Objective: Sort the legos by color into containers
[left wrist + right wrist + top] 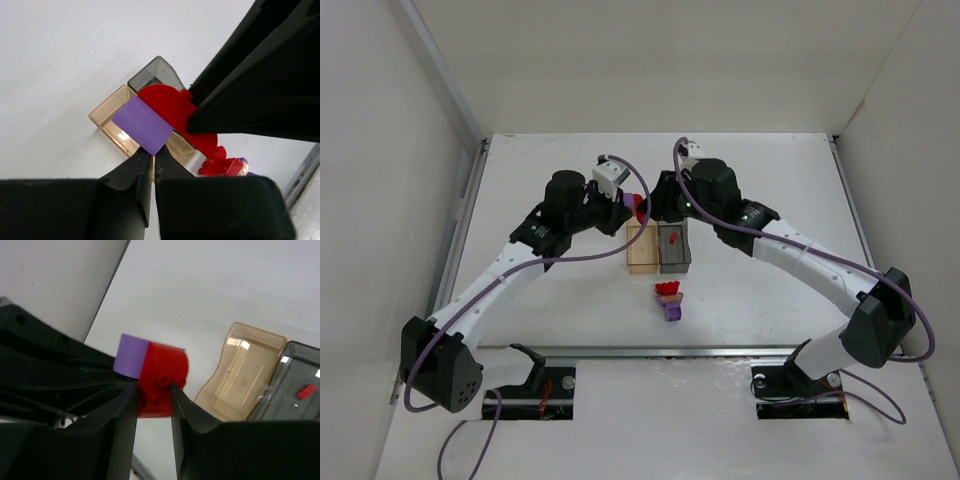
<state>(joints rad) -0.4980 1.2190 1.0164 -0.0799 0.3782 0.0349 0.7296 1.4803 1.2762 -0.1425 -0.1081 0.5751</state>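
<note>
A joined pair of legos is held in the air above the far ends of the two containers. Its purple brick is just beyond the closed fingers of the left gripper, and its red brick is clamped by the right gripper. The two bricks are seen touching face to face, so the step in hand is judged to be pulling them apart so that each colour can be dropped separately. One small red piece is seen lying in the dark grey bin, which suggests that this bin has been given to red. The translucent tan bin just beside it is shown empty, and purple is presumably meant for it. A small heap of legos, red above and purple below, is left on the white table just in front of the bins, unsorted. The task is therefore judged to be at an early stage, with most pieces yet to be placed.
</note>
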